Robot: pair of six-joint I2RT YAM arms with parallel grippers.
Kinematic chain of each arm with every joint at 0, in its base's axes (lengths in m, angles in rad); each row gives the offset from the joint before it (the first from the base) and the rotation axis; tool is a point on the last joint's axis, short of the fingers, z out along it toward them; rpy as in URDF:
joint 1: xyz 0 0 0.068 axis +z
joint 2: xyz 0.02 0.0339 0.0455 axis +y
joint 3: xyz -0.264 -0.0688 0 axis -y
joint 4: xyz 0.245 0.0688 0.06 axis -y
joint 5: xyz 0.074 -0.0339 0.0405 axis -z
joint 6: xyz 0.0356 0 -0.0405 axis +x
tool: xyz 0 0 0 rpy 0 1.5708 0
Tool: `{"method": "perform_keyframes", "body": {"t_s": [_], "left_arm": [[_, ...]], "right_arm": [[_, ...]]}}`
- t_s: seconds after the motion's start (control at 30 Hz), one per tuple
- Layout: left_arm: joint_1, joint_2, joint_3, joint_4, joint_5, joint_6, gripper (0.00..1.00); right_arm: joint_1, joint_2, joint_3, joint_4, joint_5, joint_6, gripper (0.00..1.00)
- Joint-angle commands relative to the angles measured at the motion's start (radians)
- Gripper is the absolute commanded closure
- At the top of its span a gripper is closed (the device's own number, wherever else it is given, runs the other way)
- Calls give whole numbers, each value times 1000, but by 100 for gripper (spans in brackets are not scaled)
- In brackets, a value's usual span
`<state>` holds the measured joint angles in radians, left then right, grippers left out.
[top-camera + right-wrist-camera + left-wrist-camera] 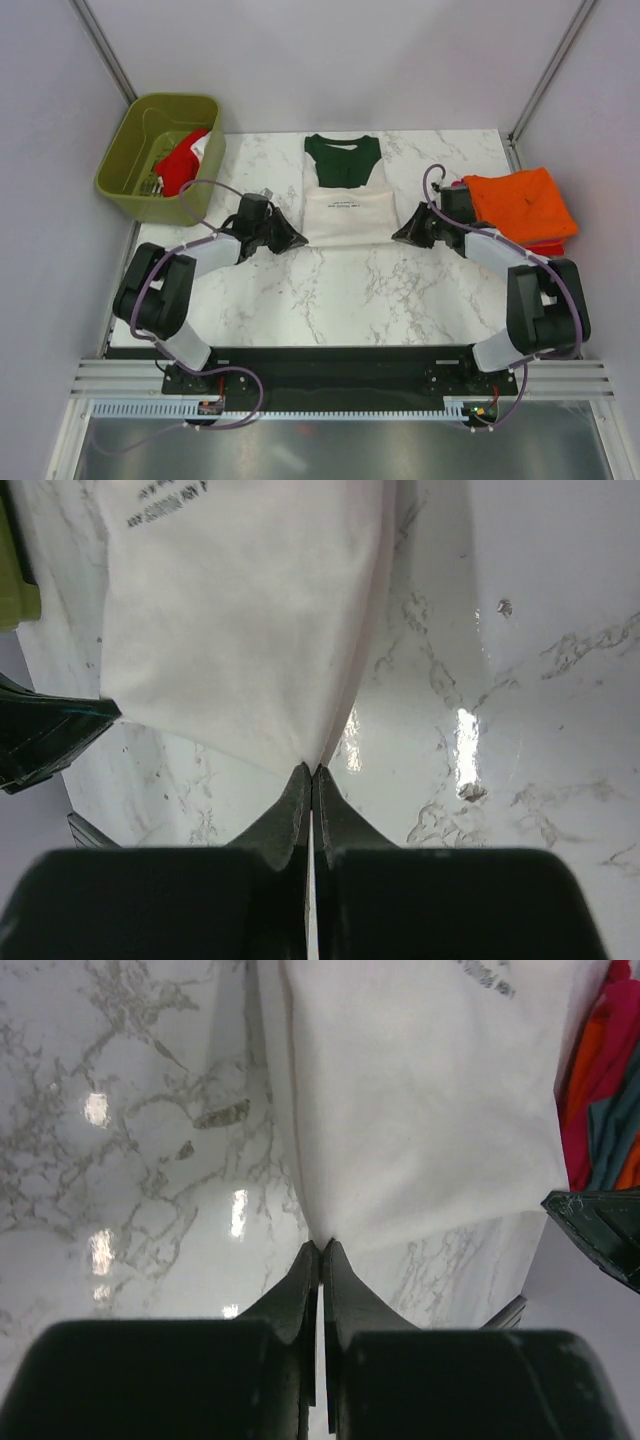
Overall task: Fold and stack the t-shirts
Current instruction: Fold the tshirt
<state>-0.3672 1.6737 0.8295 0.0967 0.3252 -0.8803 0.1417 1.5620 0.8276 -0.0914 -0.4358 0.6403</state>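
The left end effector (320, 1246) is pinched tight on one near corner of the cream t-shirt (348, 215). The right end effector (311, 770) is pinched tight on the other near corner. The shirt is lifted off the counter (340, 290) at its near edge, between them and stretching away. An orange t-shirt (520, 203) sits just beside the right one.
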Motion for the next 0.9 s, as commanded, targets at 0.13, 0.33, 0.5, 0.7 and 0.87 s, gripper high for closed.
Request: {"method": "perform_keyframes", "body": {"t_s": [0.13,0.33,0.5,0.7,0.87], "left_arm": [[-19,-334,-194,-57,52,9,98],[-38,-644,-294,-172,72,-26,98],[-36,-752,-259,-270,68,-36,98],[-7,-663,-168,-299,34,-29,98],[46,-577,-90,-275,15,-39,98]], "right_arm": [[2,-339,-122,-126,-34,-41,100],[2,-560,-163,-251,-40,-60,100],[2,-623,-104,-306,-40,-50,100],[4,-491,22,-306,3,-57,100],[2,-323,148,-291,28,-62,100]]}}
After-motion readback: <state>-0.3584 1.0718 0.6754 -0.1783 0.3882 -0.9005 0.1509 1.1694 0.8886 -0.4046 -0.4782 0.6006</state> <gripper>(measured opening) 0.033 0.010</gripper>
